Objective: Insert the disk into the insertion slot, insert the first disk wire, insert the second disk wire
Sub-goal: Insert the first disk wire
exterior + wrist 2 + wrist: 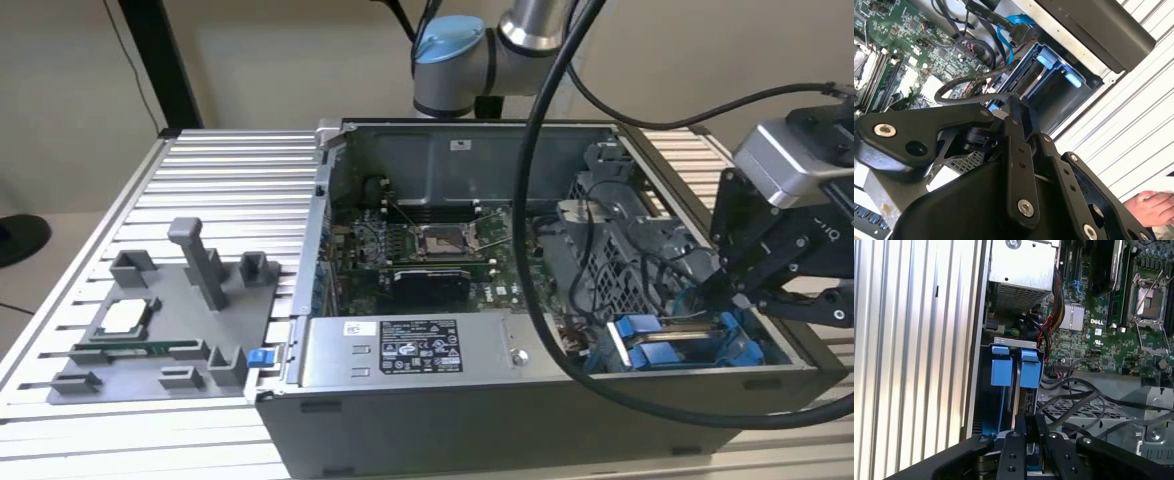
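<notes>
light: soft, even | glare: ribbed table (904,340) | focus: mostly sharp

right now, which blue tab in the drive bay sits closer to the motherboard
The blue tab beside the green motherboard; the other tab sits by the case's outer wall.

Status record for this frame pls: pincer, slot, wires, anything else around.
pincer: low over the insertion slot, exterior view's right end of the case
disk: cannot tell if seated
wires: loose, black, beside the slot
fixture tray: grey, on the table, exterior view's left of case
hand: a person's, beside the table in second wrist view
</notes>
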Available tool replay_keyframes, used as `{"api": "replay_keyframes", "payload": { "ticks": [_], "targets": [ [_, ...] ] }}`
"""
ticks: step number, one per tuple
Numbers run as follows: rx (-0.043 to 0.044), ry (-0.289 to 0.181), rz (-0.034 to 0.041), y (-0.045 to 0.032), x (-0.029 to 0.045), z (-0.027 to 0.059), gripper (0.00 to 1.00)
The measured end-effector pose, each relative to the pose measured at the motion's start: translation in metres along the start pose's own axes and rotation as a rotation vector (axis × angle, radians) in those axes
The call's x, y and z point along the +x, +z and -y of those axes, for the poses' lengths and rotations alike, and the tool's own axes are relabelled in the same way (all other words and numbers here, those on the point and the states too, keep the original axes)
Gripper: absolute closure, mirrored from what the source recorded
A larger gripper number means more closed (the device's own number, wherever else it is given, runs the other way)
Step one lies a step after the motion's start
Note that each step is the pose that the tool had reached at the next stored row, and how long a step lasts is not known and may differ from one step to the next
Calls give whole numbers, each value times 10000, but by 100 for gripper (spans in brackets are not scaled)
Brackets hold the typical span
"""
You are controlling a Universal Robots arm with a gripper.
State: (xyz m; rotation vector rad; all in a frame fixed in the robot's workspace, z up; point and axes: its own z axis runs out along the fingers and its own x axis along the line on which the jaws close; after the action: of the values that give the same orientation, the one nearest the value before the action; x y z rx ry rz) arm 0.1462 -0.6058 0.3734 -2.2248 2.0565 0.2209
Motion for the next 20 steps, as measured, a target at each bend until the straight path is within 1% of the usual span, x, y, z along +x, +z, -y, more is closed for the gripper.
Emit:
{"api": "replay_keyframes", "payload": {
  "ticks": [2, 5, 8, 13, 15, 18, 20],
  "targets": [
    [-34, 16, 6, 21, 6, 19, 100],
    [-33, 88, 18, 64, 15, 40, 100],
    [9, 319, 30, 113, 25, 48, 100],
    [89, 782, 41, 169, 31, 60, 100],
    [64, 890, 46, 182, 23, 65, 100],
    [-16, 1001, 54, 201, 9, 80, 100],
    [-72, 1032, 55, 207, 4, 106, 100]
  ]
}}
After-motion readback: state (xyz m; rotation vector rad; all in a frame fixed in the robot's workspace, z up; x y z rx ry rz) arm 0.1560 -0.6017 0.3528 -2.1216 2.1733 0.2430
